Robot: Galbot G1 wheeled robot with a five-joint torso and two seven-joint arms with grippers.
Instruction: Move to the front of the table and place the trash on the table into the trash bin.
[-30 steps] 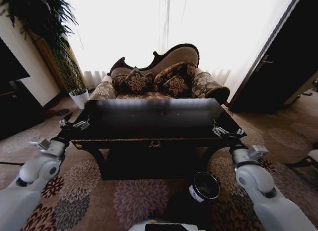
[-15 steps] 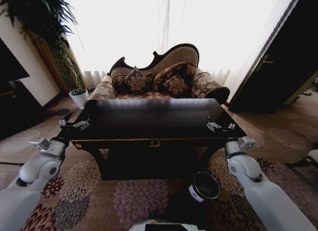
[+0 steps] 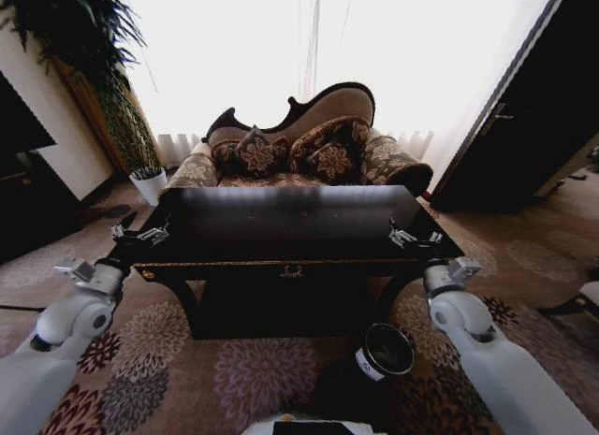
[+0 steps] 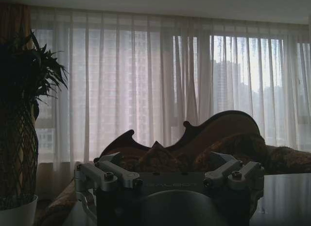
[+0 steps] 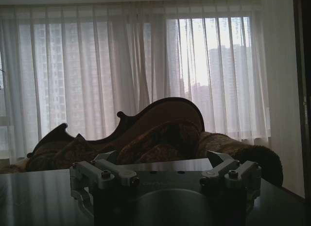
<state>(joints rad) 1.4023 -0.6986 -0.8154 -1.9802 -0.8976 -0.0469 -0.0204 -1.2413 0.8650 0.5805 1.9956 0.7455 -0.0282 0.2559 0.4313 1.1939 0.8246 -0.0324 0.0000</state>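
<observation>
robot facing the dark bench [image 3: 290, 224], both arms raised at its front corners.

the left gripper [image 3: 140, 235] hovers at the bench's left front corner, the right gripper [image 3: 415, 237] over its right front corner; both hold nothing, fingers spread apart. the black trash bin [image 3: 385, 352] stands on the patterned carpet [image 3: 187, 360] just in front of the bench, toward the right. a sofa [image 3: 299, 140] sits behind the bench.

You are facing a bright window hung with sheer white curtains [image 3: 309, 42], a carved floral sofa [image 3: 299, 145] piled with cushions beneath it, a tall leafy plant [image 3: 84, 42] in a white pot [image 3: 150, 184] to your left, a dark door [image 3: 524, 126] to your right, and a flower-patterned carpet [image 3: 253, 369] underfoot.
</observation>
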